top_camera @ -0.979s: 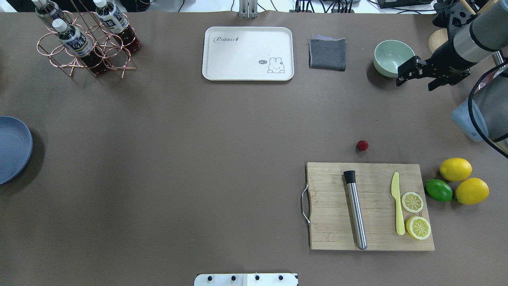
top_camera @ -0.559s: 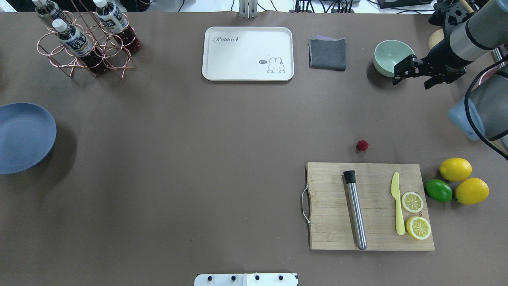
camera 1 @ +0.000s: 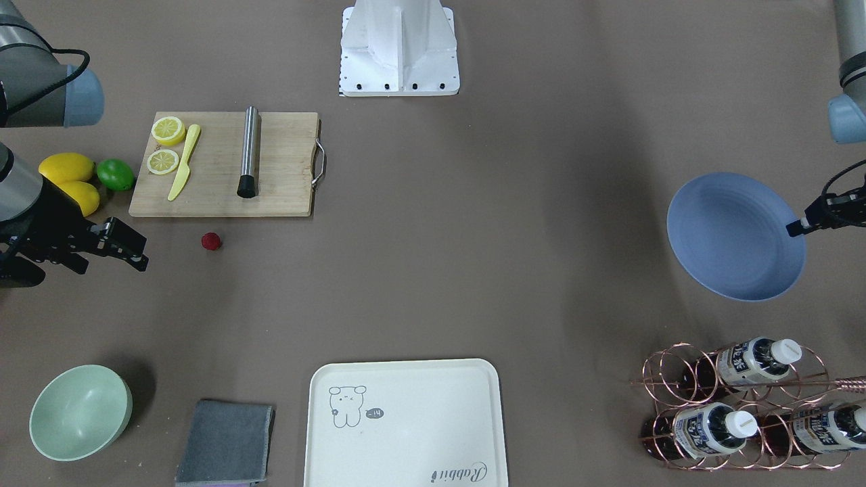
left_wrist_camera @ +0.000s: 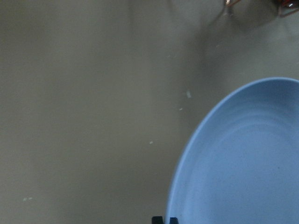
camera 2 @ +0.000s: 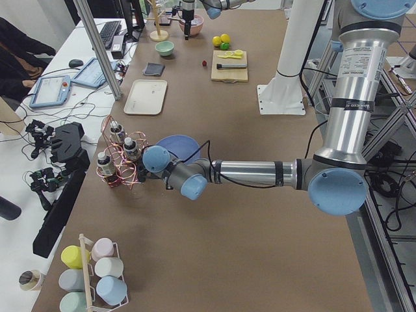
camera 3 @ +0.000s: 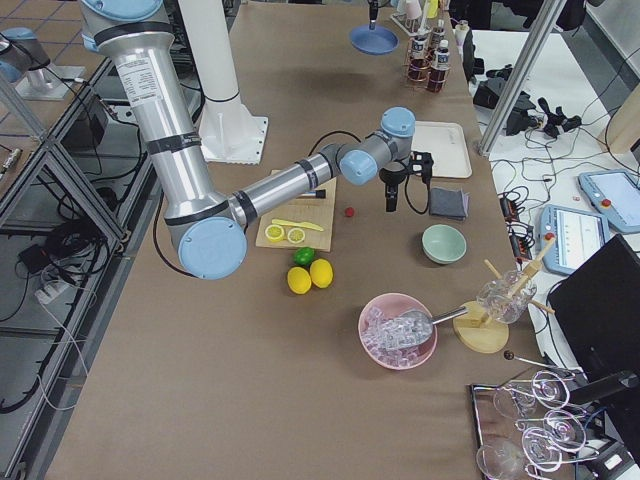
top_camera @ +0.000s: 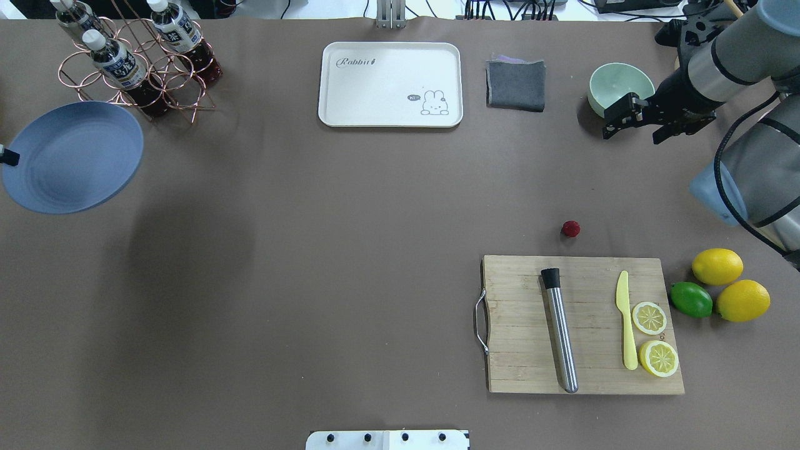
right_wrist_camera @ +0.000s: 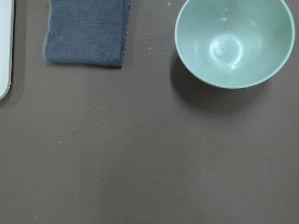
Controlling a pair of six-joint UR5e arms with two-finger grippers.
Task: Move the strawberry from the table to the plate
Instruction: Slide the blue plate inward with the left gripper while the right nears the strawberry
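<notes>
The left hand (camera 1: 800, 225) is clamped on the rim of the plate (top_camera: 75, 156) and holds it in the air above the far left of the counter (top_camera: 312, 250), probably to bring it nearer to the fruit. The strawberry (top_camera: 570, 229) lies on the counter at the right, just beyond the far edge of the cutting board (top_camera: 519, 325). The right hand (top_camera: 631, 128) hangs beside the green bowl (top_camera: 619, 87) with fingers spread and empty, ready, I judge, to reach the berry.

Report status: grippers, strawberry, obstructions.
Left gripper shut on plate rim, plate aloft. Right gripper open, above table near green bowl. Strawberry on table beside cutting board, approach unobstructed.
</notes>
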